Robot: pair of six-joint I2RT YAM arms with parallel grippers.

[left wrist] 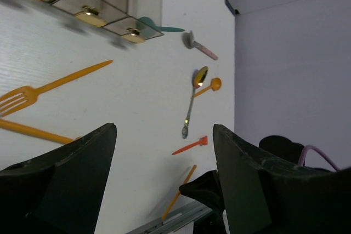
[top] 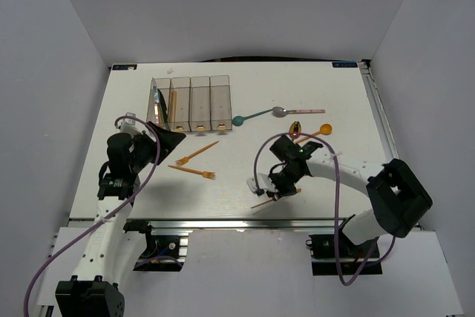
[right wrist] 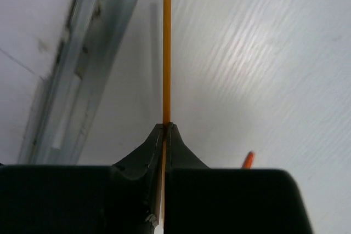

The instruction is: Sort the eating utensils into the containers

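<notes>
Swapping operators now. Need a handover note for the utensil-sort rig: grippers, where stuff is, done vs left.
Left gripper: open, empty, hovering near the containers.
Right gripper: shut on a slim orange utensil by the near table edge; I cannot tell which kind.
Done: an orange piece and a dark piece stand in the leftmost bins.
Left, all loose on the table: two orange forks, teal spoon, pink-handled spoon, orange spoon, shiny spoon. The held utensil also needs binning.
</notes>
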